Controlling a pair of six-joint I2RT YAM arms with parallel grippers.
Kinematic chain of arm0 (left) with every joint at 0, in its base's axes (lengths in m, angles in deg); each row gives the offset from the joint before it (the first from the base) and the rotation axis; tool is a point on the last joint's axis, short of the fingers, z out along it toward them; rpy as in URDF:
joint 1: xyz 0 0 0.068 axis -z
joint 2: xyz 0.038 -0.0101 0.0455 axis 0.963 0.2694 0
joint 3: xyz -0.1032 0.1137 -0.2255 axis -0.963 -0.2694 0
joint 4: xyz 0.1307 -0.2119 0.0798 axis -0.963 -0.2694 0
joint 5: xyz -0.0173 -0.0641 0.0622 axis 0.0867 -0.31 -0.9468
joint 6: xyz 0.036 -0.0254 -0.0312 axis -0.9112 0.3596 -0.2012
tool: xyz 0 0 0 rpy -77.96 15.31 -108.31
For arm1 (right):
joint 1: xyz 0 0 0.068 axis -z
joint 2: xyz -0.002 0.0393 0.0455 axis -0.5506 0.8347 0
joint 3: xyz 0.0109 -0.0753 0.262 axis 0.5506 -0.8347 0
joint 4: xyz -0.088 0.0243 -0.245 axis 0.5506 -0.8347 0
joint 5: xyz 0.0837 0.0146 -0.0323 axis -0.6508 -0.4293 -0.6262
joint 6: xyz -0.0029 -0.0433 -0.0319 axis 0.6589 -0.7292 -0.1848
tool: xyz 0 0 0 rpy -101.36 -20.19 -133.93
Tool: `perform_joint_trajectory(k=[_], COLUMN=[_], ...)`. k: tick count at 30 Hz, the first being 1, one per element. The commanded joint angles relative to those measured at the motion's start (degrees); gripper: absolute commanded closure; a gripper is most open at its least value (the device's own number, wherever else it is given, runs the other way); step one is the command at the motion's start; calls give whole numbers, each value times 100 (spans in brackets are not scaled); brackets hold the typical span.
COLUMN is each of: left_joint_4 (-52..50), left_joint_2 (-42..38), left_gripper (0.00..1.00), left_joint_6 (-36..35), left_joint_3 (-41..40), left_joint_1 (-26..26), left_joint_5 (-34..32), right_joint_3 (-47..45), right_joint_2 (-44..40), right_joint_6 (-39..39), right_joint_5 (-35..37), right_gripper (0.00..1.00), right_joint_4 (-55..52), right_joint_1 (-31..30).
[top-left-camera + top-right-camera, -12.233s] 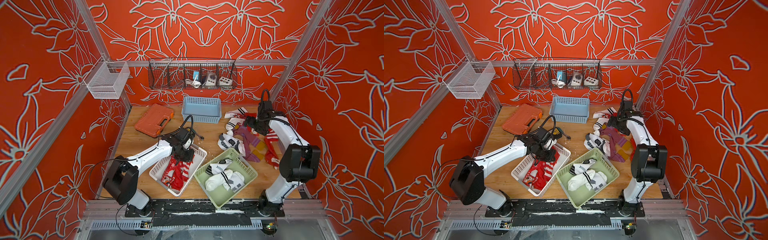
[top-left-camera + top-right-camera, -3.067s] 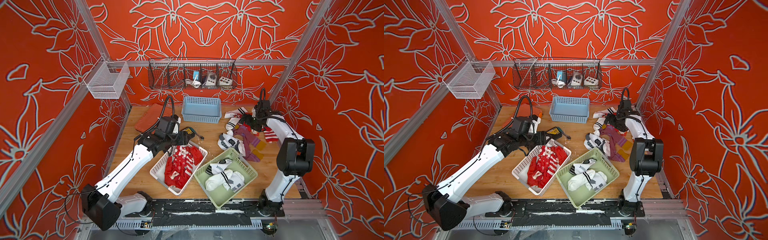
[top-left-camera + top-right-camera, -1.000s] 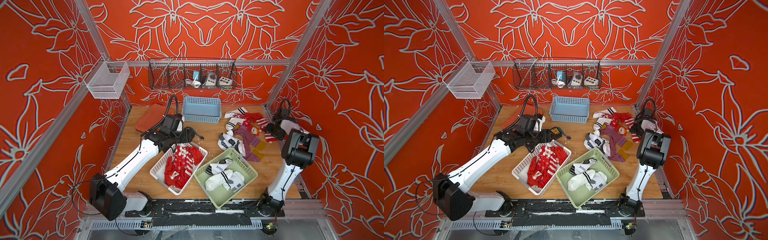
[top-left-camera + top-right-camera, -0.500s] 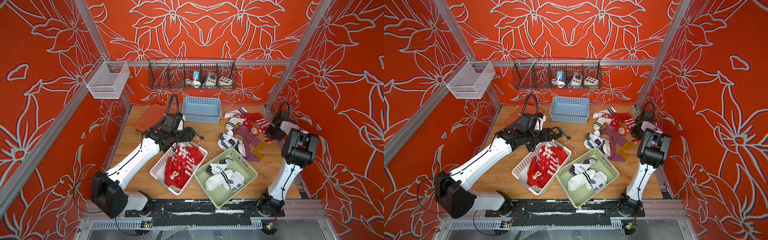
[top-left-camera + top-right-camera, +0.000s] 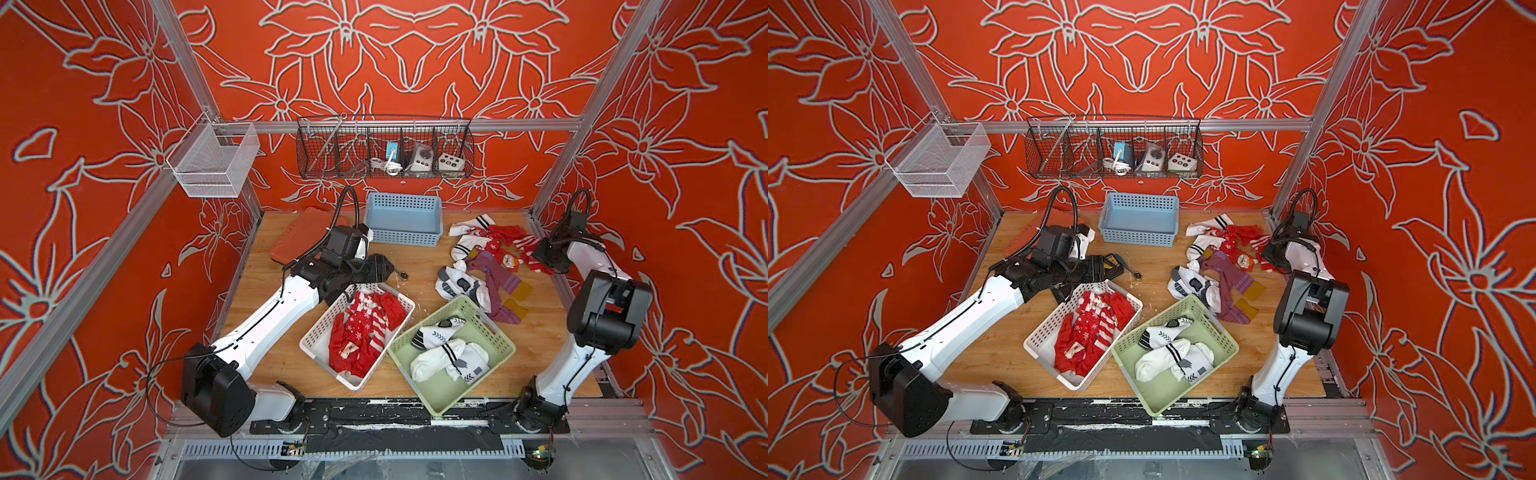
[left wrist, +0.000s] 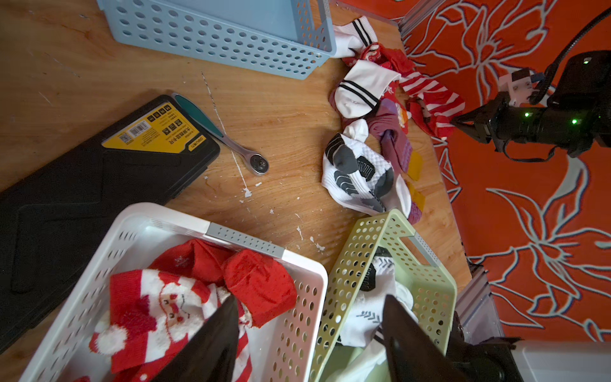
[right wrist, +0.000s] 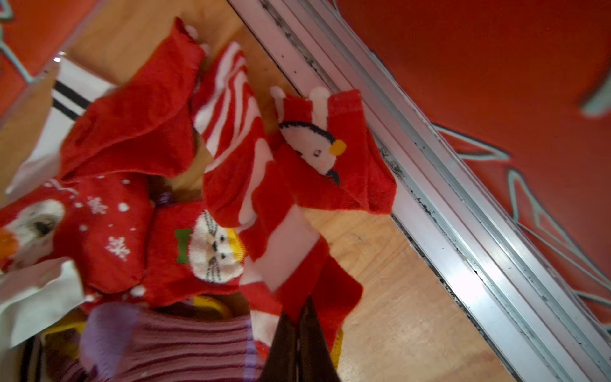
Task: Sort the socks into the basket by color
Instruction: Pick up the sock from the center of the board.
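Observation:
Loose socks lie at the table's far right: red striped and motif ones (image 5: 505, 241), white ones with black or grey marks (image 5: 459, 284), purple ones with yellow patches (image 5: 496, 286). My right gripper (image 7: 299, 317) is shut on the end of a red and white striped sock (image 7: 281, 251) beside the right rail, seen in both top views (image 5: 538, 259) (image 5: 1268, 257). My left gripper (image 6: 309, 301) hangs open and empty over the adjoining corners of the white basket (image 5: 324, 320), which holds red socks (image 5: 361, 328), and the green basket (image 5: 490, 326), which holds white socks (image 5: 444, 353).
An empty blue basket (image 5: 403, 235) stands at the back. A black tool case (image 6: 99, 165), a ratchet wrench (image 6: 231, 139) and an orange case (image 5: 295, 241) lie near the left arm. An aluminium rail (image 7: 446, 211) edges the table on the right. A wire shelf (image 5: 384, 149) hangs on the back wall.
My right gripper has closed on the red striped sock by the right rail. The left gripper has drifted slightly and stays open.

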Motion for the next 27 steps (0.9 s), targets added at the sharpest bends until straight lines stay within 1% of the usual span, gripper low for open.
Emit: perform_joint_trajectory(k=[1, 6, 13, 16, 20, 27], left_joint_4=[301, 475, 591, 595, 640, 903], left_joint_2=[-205, -265, -364, -419, -529, -532], left_gripper=[32, 30, 30, 29, 28, 25], left_joint_6=[-105, -122, -109, -130, -110, -114], left_joint_3=[-29, -121, -237, -279, -392, -448], left_joint_1=[-18, 15, 161, 252, 324, 480], left_joint_5=[383, 656, 685, 657, 603, 588], right_joint_3=[-167, -371, -665, -737, -1072, -1145], right_joint_2=[-382, -857, -1522, -1725, -2066, -2454], right_joint_6=[131, 211, 271, 333, 440, 288], right_joint_5=[-206, -453, -784, -1093, -1534, -2411], right_gripper=[100, 100, 100, 100, 100, 100], right_joint_4=[52, 135, 226, 254, 416, 399], right_joint_1=[-254, -523, -1048, -1275, -1559, -1982])
